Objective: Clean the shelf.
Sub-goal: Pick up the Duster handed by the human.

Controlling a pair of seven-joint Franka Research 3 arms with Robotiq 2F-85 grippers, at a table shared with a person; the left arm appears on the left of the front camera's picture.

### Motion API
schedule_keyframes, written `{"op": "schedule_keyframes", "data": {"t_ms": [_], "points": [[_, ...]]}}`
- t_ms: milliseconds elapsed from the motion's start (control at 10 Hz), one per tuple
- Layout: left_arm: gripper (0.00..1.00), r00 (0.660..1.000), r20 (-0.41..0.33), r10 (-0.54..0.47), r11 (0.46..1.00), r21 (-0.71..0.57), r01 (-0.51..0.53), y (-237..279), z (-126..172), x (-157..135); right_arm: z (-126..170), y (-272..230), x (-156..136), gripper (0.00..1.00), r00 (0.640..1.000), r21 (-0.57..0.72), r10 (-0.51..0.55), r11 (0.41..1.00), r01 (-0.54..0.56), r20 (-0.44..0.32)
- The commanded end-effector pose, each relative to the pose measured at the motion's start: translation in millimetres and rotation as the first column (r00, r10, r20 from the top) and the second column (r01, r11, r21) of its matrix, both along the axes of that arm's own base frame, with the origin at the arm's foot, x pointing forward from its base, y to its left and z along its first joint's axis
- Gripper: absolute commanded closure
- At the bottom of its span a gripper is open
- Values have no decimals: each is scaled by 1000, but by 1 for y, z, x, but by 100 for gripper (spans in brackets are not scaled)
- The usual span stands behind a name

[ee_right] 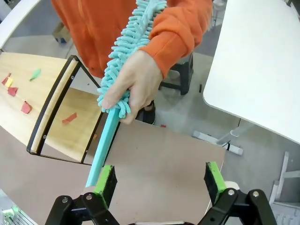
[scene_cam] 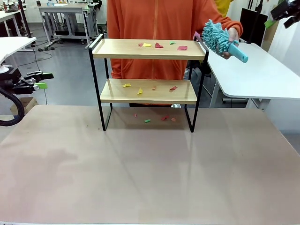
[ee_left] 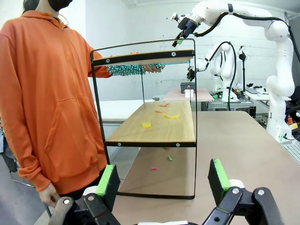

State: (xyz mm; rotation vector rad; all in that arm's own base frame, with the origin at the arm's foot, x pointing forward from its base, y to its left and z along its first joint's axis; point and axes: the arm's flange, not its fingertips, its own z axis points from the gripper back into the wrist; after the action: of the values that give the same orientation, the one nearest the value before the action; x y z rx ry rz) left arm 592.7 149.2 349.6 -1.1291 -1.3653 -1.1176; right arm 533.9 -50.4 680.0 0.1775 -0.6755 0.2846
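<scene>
We show the left gripper (ee_left: 164, 176) and the right gripper (ee_right: 161, 176) released and empty, while a person's hand (scene_cam: 232, 41) holds a teal duster (scene_cam: 216, 35) beside the shelf (scene_cam: 145, 49) at the bench's (scene_cam: 140, 178) far edge.

Boards: light wooden boards of the small two-tier shelf (scene_cam: 126, 49), smooth, matt.
Frame: thin black metal frame (scene_cam: 97, 89), smooth, slight sheen.
Duster: teal fluffy duster head (scene_cam: 215, 36), shaggy cloth strands; teal handle (scene_cam: 240, 56), smooth plastic.
Scraps: small coloured paper scraps (scene_cam: 159, 45), matt.
Table: beige table top (scene_cam: 150, 173), smooth, dull sheen.
Hoodie: orange hoodie (scene_cam: 154, 18), soft matt cloth.
</scene>
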Motion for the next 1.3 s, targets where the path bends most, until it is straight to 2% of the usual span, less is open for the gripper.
{"op": "schedule_keyframes", "data": {"t_ms": [0,300,500,600,700,1200], "points": [[0,1000,3,-3,1000,3,3,0,2,-1,10,42,-18,0,995,-23,-98,995,99,30],[0,1000,3,-3,1000,3,3,0,2,-1,-9,96,-35,0,988,8,-154,988,154,-2],[0,1000,3,-3,1000,3,3,0,2,-1,-28,122,-45,0,977,-17,-206,978,207,47],[0,1000,3,-3,1000,3,3,0,2,-1,-37,128,-47,0,977,-14,-195,980,197,80],[0,1000,3,-3,1000,3,3,0,2,-1,-46,131,-45,0,980,-13,-185,982,186,78],[0,1000,3,-3,1000,3,3,0,2,-1,-88,128,-30,0,983,-44,-182,982,183,20]]}}
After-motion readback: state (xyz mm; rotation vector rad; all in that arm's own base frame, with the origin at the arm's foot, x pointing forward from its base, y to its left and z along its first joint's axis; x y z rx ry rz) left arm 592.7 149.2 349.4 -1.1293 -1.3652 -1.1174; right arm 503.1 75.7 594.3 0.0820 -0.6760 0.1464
